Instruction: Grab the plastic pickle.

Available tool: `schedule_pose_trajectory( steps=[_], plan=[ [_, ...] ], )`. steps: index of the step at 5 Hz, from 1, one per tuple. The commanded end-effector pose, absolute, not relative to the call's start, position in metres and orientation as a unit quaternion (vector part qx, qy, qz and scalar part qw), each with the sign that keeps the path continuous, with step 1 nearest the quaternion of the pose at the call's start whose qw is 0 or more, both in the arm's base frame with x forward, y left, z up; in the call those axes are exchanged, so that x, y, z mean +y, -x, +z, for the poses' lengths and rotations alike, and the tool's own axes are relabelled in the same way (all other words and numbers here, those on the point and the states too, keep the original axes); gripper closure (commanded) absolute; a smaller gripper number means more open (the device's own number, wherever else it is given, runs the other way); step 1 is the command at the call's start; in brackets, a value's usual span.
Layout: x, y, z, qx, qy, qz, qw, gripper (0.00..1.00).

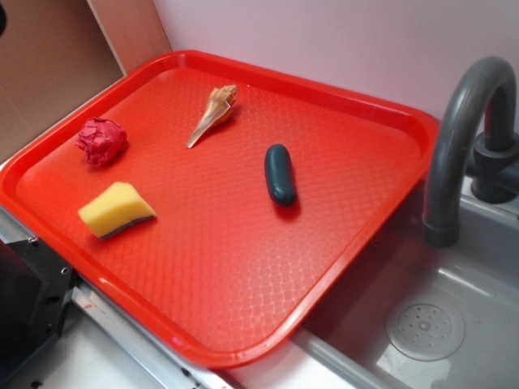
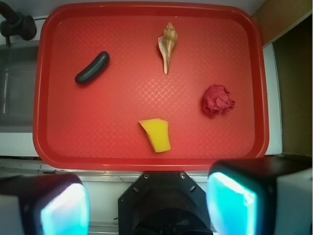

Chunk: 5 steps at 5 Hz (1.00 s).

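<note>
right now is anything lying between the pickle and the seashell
No. In both views only bare red tray separates the plastic pickle from the seashell. The sponge and crumpled red ball sit off that line.

Red tray (image 1: 340,121) lies open from above, four items spread well apart on it; plastic pickle (image 1: 280,174) sits alone toward the sink side, bare tray floor all round it, nothing touching; seashell (image 1: 212,114), crumpled red ball (image 1: 101,141) and yellow sponge wedge (image 1: 117,210) lie clear of it across the tray. Grey faucet (image 1: 458,138) arches up just beyond the tray's edge nearest the pickle; pink wall (image 1: 324,40) closes the far side; gripper (image 2: 146,205) fingers stand wide apart, short of the tray's near rim.
</note>
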<state>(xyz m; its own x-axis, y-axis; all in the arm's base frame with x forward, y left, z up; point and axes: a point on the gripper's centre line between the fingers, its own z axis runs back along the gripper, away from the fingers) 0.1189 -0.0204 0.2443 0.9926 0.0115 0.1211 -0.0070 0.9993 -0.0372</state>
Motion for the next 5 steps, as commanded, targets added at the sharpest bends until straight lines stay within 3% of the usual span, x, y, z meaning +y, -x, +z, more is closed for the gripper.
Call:
schedule_pose_trajectory(
  steps=[1,2,3,4,5],
  plan=[
    [-0.020,-0.119,0.244,-0.061,0.018,0.005,0.998,0.00],
    [-0.032,-0.132,0.233,-0.052,-0.017,0.095,0.994,0.00],
    [-0.047,-0.151,0.217,-0.077,0.025,0.220,0.972,0.00],
    [-0.062,-0.186,0.192,-0.054,0.115,0.340,0.932,0.00],
    [-0.076,-0.223,0.167,-0.067,0.146,0.400,0.902,0.00]
  ],
)
